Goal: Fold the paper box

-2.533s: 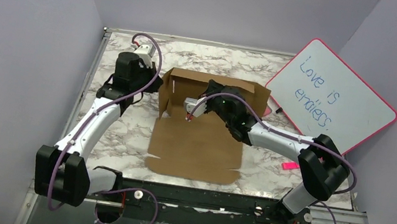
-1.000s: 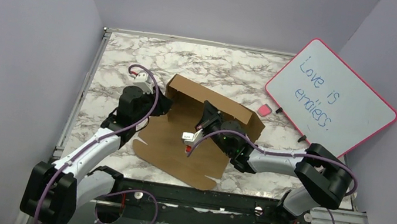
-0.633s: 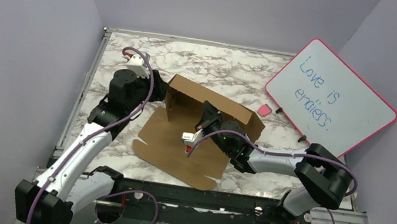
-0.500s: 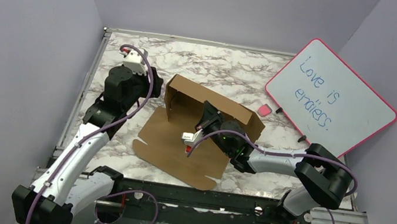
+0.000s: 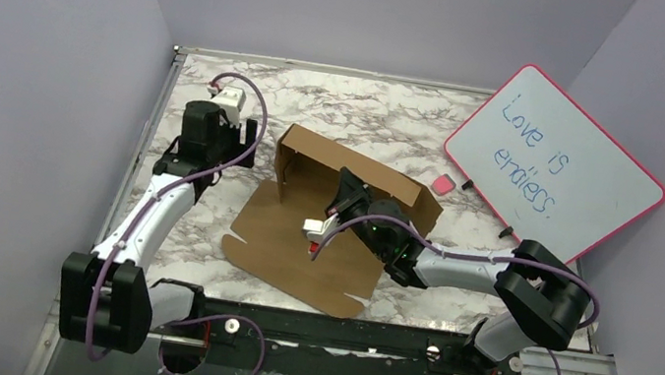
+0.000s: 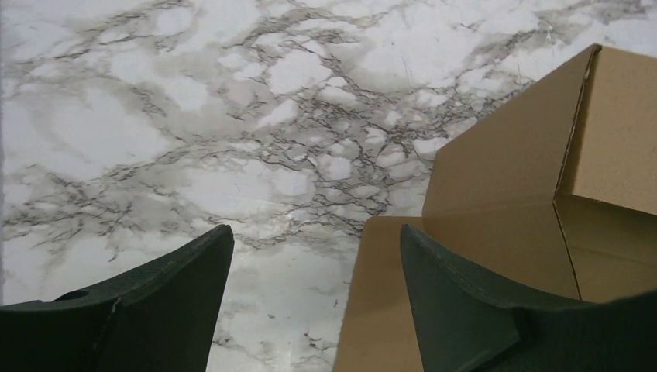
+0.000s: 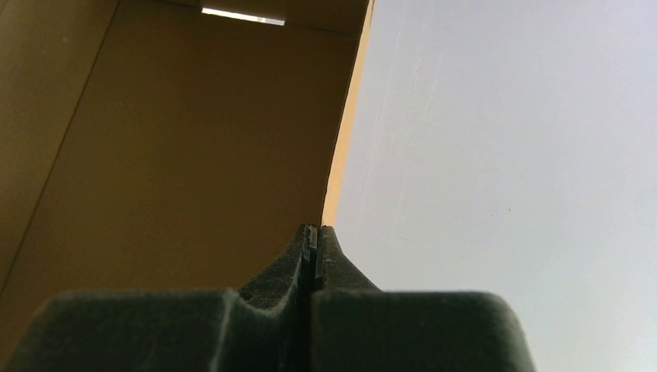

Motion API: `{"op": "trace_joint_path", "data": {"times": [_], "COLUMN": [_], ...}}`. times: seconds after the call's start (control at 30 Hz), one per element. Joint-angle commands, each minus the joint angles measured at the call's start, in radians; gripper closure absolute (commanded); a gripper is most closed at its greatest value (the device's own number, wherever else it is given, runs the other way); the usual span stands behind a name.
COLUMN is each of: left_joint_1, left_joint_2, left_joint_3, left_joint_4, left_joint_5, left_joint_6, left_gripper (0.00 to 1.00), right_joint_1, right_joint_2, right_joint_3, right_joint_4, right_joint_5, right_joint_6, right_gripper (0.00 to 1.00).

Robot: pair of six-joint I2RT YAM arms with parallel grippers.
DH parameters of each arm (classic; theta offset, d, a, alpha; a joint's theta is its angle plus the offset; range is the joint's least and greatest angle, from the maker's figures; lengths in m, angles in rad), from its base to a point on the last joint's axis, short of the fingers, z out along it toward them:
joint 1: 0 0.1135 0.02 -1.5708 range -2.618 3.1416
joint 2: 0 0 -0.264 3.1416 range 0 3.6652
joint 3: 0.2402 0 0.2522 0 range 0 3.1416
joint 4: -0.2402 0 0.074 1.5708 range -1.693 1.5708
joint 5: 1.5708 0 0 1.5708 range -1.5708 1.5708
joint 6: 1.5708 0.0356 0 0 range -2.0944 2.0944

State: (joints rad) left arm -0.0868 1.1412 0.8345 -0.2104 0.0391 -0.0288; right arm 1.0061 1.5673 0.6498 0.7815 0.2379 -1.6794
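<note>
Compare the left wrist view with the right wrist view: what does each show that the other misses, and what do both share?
Only the left wrist view: the white marble-patterned table top, and the left gripper with jaws apart, nothing between them. Only the right wrist view: the right gripper with jaws shut, a bright slit in the cardboard, and the plain lilac wall. Both: the plain brown cardboard paper box.

The left arm [image 5: 149, 212] and right arm [image 5: 462, 257] share white links, black joints, looping purple cables, matte dark fingers [image 6: 457, 310]
</note>
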Motion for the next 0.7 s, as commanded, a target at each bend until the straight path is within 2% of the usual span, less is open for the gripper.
{"op": "trace_joint_path", "data": {"times": [0.0, 0.17, 0.33, 0.5, 0.67], "left_joint_1": [0.004, 0.004, 0.002, 0.000, 0.000], "left_joint_2": [0.073, 0.090, 0.005, -0.029, 0.022], "left_joint_3": [-0.026, -0.083, -0.186, -0.248, -0.266], "left_joint_4": [0.082, 0.156, 0.283, 0.390, 0.501], "left_joint_5": [0.186, 0.301, 0.414, 0.449, 0.489], "left_joint_6": [0.086, 0.121, 0.153, 0.131, 0.106], "left_gripper": [0.20, 0.20, 0.20, 0.20, 0.22], "right_joint_1": [0.012, 0.012, 0.012, 0.012, 0.012], "right_joint_2": [0.013, 0.010, 0.009, 0.015, 0.012], "right_joint_3": [0.008, 0.008, 0.008, 0.012, 0.013], "right_joint_4": [-0.111, -0.115, -0.120, -0.120, -0.121], "right_joint_5": [-0.040, -0.055, -0.059, -0.075, -0.086], "right_joint_6": [0.033, 0.051, 0.065, 0.076, 0.088], "right_gripper": [0.99, 0.99, 0.99, 0.99, 0.99]}}
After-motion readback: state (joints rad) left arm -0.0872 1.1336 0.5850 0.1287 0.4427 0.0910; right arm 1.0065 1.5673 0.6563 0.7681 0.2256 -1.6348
